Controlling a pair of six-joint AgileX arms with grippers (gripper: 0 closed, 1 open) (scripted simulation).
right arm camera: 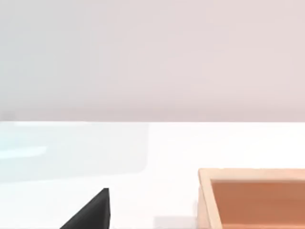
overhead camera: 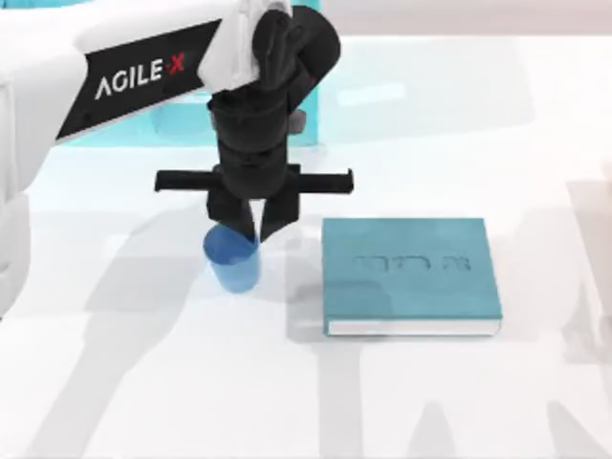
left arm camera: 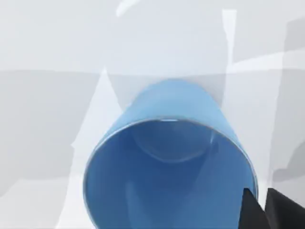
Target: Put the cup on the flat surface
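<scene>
Blue cup [overhead camera: 232, 258]: a small, plain, handleless cylinder standing upright on the white tabletop [overhead camera: 153, 382], left of centre in the top view. It tapers slightly and its open mouth faces up.
Cup, seen from the left wrist [left arm camera: 169, 162]: the rim and hollow interior lie close under the camera, with the round base visible inside.
Tabletop: wide, smooth and white, crossed by soft grey shadows of the arms.
Left gripper [overhead camera: 256, 228]: it hangs from above the cup, fingers pointing down, one over the cup's rim and the other just beside it on the side toward the book.
Left fingers [overhead camera: 275, 218]: nearly closed, with a narrow gap between the two dark tips. Whether either tip touches the rim cannot be told.
Left finger, wrist view [left arm camera: 267, 212]: a dark tip shows at the edge of the cup's rim.
Left arm [overhead camera: 143, 72]: white with a black band marked AGILEX, reaching in from the top view's left.
Teal book [overhead camera: 409, 275]: it lies flat on the tabletop to the right of the cup, near it but not touching.
Light-blue shelf [overhead camera: 182, 115]: it sits behind the left arm, largely hidden by it.
Right wrist view: a dark finger tip [right arm camera: 93, 212] sits over the tabletop, beside the corner of an orange-brown tray [right arm camera: 252, 198].
</scene>
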